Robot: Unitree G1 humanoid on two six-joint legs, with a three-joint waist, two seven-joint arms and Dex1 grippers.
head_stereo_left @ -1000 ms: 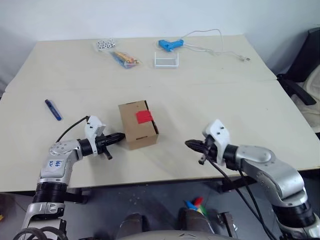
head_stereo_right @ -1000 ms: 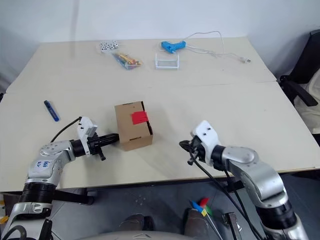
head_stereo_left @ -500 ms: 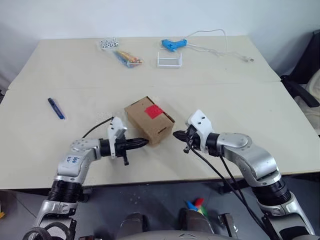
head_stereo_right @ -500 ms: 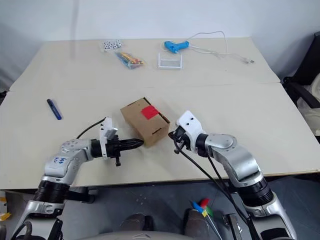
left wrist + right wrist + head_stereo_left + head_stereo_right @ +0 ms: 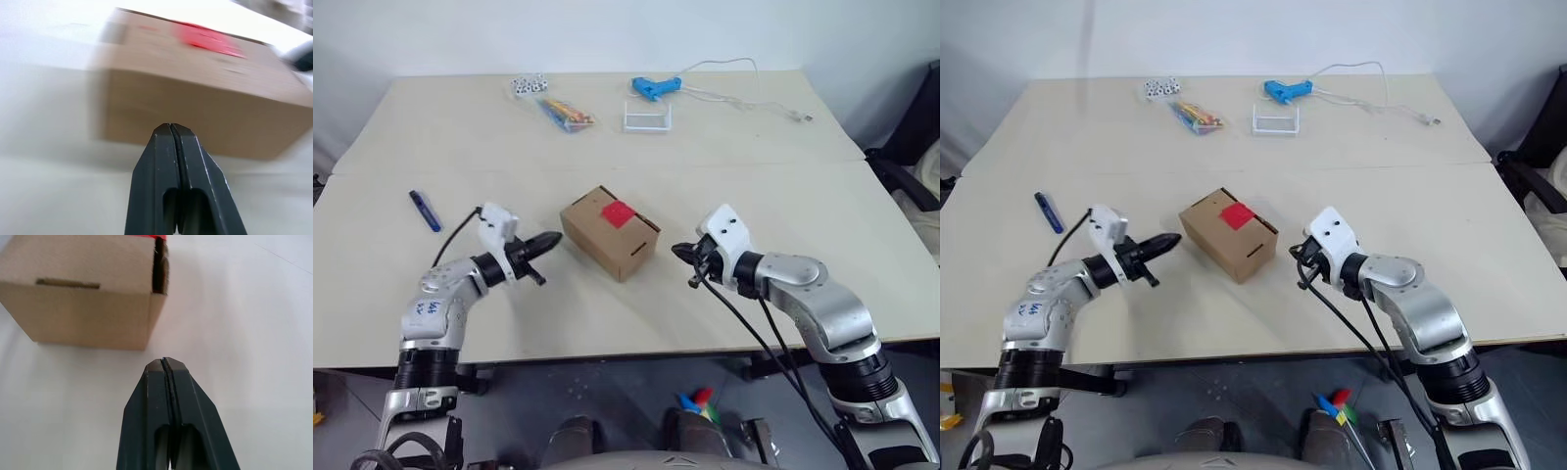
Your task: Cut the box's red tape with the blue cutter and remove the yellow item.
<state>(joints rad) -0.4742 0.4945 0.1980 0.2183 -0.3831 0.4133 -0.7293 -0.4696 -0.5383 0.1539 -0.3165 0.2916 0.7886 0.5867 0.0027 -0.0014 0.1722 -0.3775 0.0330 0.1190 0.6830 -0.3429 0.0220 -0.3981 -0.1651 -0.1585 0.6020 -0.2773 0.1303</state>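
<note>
The box (image 5: pixel 609 231) is plain brown cardboard, with bright red tape (image 5: pixel 618 212) on top; the cutter (image 5: pixel 424 210) is dark blue; the glue gun (image 5: pixel 654 87) is light blue with a white cord (image 5: pixel 744 83); the worktop (image 5: pixel 783 186) is pale cream; both hands' fingers (image 5: pixel 176 186) are black.

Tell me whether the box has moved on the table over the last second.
Yes. The box has turned, so its long side now runs diagonally, and its red tape sits farther right, nearer being in line with the white frame at the table's far side.
</note>
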